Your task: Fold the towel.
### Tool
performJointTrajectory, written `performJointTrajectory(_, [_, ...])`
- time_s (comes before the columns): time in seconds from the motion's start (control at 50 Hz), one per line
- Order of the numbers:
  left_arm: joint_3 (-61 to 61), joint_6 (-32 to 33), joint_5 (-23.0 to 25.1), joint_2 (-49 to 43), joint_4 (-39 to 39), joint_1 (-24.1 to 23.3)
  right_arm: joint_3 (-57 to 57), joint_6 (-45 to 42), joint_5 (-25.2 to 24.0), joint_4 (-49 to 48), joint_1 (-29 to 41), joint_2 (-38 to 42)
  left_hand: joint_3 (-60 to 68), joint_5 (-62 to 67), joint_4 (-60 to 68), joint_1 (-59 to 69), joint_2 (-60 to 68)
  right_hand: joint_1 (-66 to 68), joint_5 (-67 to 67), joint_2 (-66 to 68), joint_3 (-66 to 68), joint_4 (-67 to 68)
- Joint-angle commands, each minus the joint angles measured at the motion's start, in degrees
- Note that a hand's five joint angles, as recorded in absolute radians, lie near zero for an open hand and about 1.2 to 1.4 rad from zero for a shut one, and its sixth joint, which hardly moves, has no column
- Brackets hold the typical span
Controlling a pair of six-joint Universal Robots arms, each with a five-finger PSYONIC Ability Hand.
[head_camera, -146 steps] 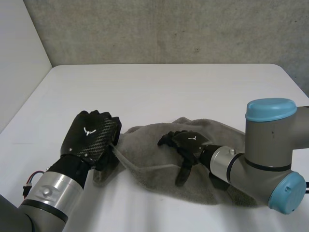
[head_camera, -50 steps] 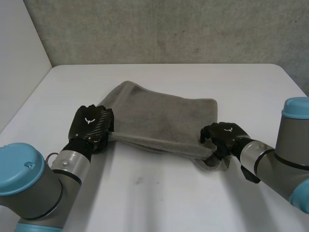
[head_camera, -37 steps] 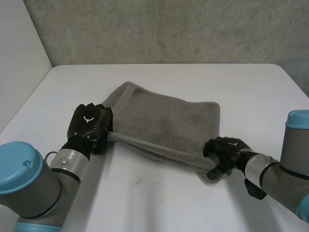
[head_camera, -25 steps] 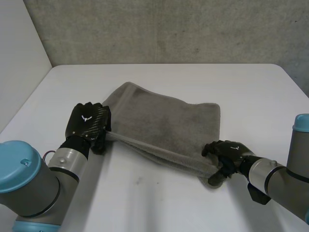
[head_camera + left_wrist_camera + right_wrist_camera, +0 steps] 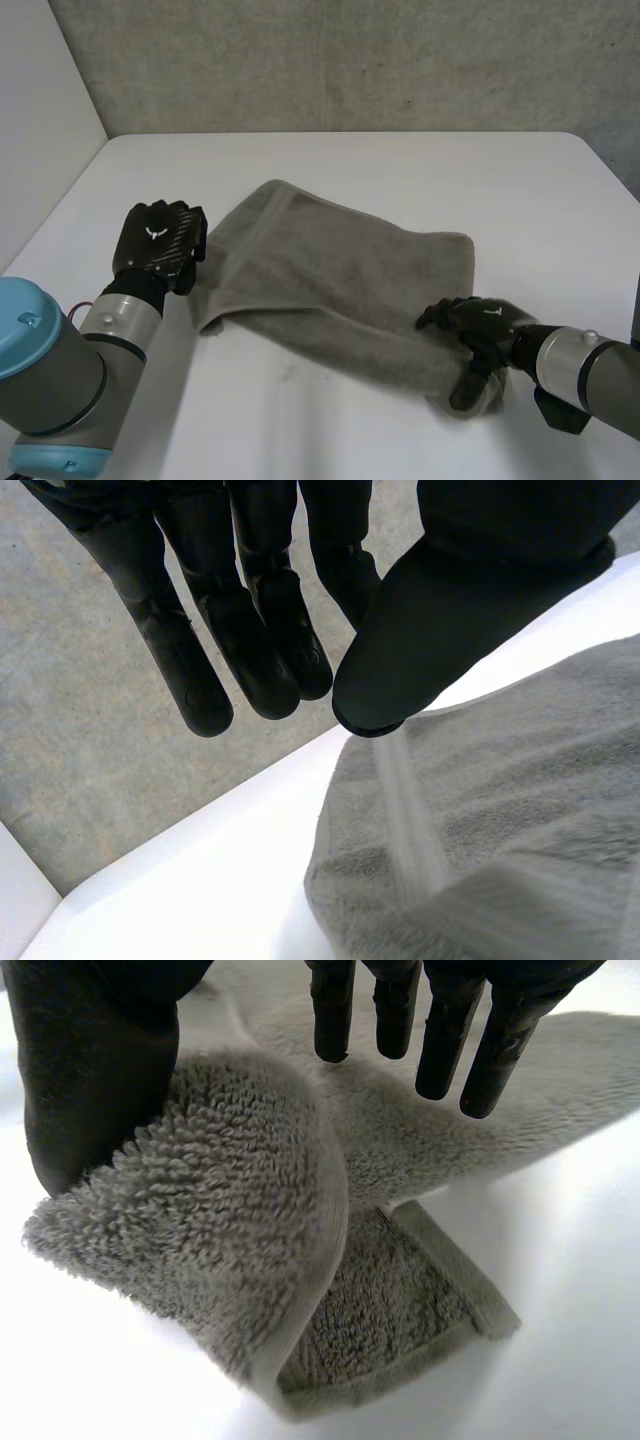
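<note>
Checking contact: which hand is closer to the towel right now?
Right. The right hand rests on the near right corner of the towel; the left hand sits just beside its left edge.

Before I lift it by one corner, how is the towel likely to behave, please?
Probably floppy: the towel curls over itself at its corner by the right hand. Its looped pile suggests easy grip, little slipping. Pushed, it would likely bunch, not slide.

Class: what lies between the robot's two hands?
The grey terry towel, on the white table between left hand and right hand, seen in the head view.
</note>
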Motion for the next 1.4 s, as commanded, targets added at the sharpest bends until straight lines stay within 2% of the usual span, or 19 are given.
performJointTrajectory(0.02, [-0.07, 0.00, 0.00, -0.89, 0.21, 0.02, -0.24, -4.35, -6.85, 5.83, -3.37, -0.05, 10.20, 10.79, 10.11, 10.73, 10.18, -3.43, -4.67, -4.37, -3.94, -4.87])
performJointTrajectory(0.14, [-0.43, 0.00, 0.00, -0.54, -0.32, -0.15, -0.15, -3.92, -9.84, 5.39, -4.60, -0.05, 6.18, 6.77, 6.10, 6.71, 6.17, -3.43, -4.67, -4.37, -3.94, -4.87])
performJointTrajectory(0.16, [-0.69, 0.09, 0.00, -0.11, -0.67, -0.76, -0.06, -3.48, -10.10, 4.87, -4.60, -0.05, -11.30, -10.71, -11.39, -10.77, -11.32, -3.43, -4.67, -4.37, -3.94, -4.87])
performJointTrajectory(0.18, [-0.69, 0.09, 0.00, -0.10, -0.67, -0.77, -0.06, -3.48, -10.10, 4.86, -4.60, -0.05, -11.48, -10.89, -11.56, -10.95, -11.50, -3.43, -4.67, -4.37, -3.94, -4.87])
performJointTrajectory(0.22, [-1.04, 0.09, 1.04, 0.07, -2.68, -2.08, 0.29, -2.43, -10.10, 3.46, -4.34, 0.04, -50.83, -50.24, -50.92, -50.30, -50.85, -3.43, -4.67, -4.37, -3.94, -4.87])
performJointTrajectory(0.32, [-0.78, 0.17, 4.73, -0.19, -6.20, -3.58, 0.46, -2.42, -9.84, 2.84, -4.16, 0.22, -53.20, -52.61, -53.28, -52.66, -53.21, -3.43, -4.67, -4.37, -3.94, -4.87])
performJointTrajectory(0.56, [0.10, 0.26, 6.68, -2.12, -9.37, -3.93, 0.38, -2.68, -9.75, 2.67, -4.51, 0.39, -50.17, -49.58, -50.25, -49.64, -50.19, -3.43, -4.67, -4.37, -3.94, -4.87])
performJointTrajectory(0.7, [3.18, 0.35, 6.41, -8.54, -6.21, -3.76, 0.55, -2.60, -9.75, 2.40, -4.51, 0.39, -38.39, -37.80, -38.48, -37.86, -38.41, -2.01, -3.24, -2.95, -2.52, -3.44])
performJointTrajectory(0.74, [4.23, 0.35, 6.24, -10.21, -5.24, -3.49, 0.55, -2.51, -9.75, 2.31, -4.51, 0.31, -33.68, -33.09, -33.77, -33.15, -33.70, 0.66, -0.58, -0.28, 0.15, -0.77])
performJointTrajectory(0.82, [6.95, 2.27, 5.97, -13.28, -3.05, -2.35, 0.55, -2.42, -9.75, 2.23, -4.51, 0.31, -3.69, -3.10, -3.78, -3.16, -3.71, 9.77, 8.53, 8.83, 9.26, 8.33])
performJointTrajectory(0.84, [7.22, 3.85, 5.89, -13.28, -2.70, -1.48, 0.55, -2.42, -9.75, 2.05, -4.51, 0.22, 7.92, 8.50, 7.83, 8.45, 7.90, 20.93, 19.69, 19.99, 20.42, 19.49])
performJointTrajectory(0.86, [7.22, 3.87, 5.89, -13.28, -2.69, -1.47, 0.47, -2.33, -9.75, 1.53, -4.51, 0.22, 8.03, 8.62, 7.95, 8.56, 8.01, 37.20, 35.96, 36.26, 36.68, 35.76])
performJointTrajectory(0.88, [7.48, 5.43, 5.89, -12.94, -2.26, -0.34, 0.46, -2.33, -9.75, 1.52, -4.51, 0.22, 10.18, 10.76, 10.09, 10.71, 10.16, 37.36, 36.12, 36.42, 36.85, 35.92])
performJointTrajectory(0.9, [7.75, 7.10, 5.54, -11.89, -1.73, 1.06, 0.38, -2.42, -9.84, 0.83, -4.42, 0.30, 10.20, 10.79, 10.11, 10.73, 10.18, 60.34, 59.10, 59.40, 59.83, 58.90])
performJointTrajectory(0.92, [7.75, 7.12, 5.53, -11.88, -1.73, 1.08, -0.15, -2.68, -9.67, 0.21, -4.33, 0.57, 10.20, 10.79, 10.11, 10.73, 10.18, 66.51, 65.27, 65.57, 65.99, 65.07])
performJointTrajectory(1.02, [9.51, 8.79, 4.74, -6.60, -1.11, 2.57, -4.61, -3.39, -8.79, 0.12, -3.81, 1.88, 10.20, 10.79, 10.11, 10.73, 10.18, 66.57, 65.33, 65.63, 66.06, 65.13])
performJointTrajectory(1.16, [15.03, 4.76, 4.30, 2.87, -1.90, 0.03, -15.71, -1.10, -4.13, 1.43, -3.54, -0.57, 10.20, 10.79, 10.11, 10.73, 10.18, 66.57, 65.33, 65.63, 66.06, 65.13])
performJointTrajectory(1.3, [16.62, -0.35, 3.78, 16.69, -4.01, -2.00, -28.07, 0.30, -0.09, 1.35, -2.14, -18.74, 10.20, 10.79, 10.11, 10.73, 10.18, 66.57, 65.33, 65.63, 66.06, 65.13])
performJointTrajectory(1.4, [18.73, -3.08, 3.78, 25.83, -8.49, -2.26, -37.12, 0.39, 0.00, 3.71, -2.57, -24.73, 10.20, 10.79, 10.11, 10.73, 10.18, 66.57, 65.33, 65.63, 66.06, 65.13])
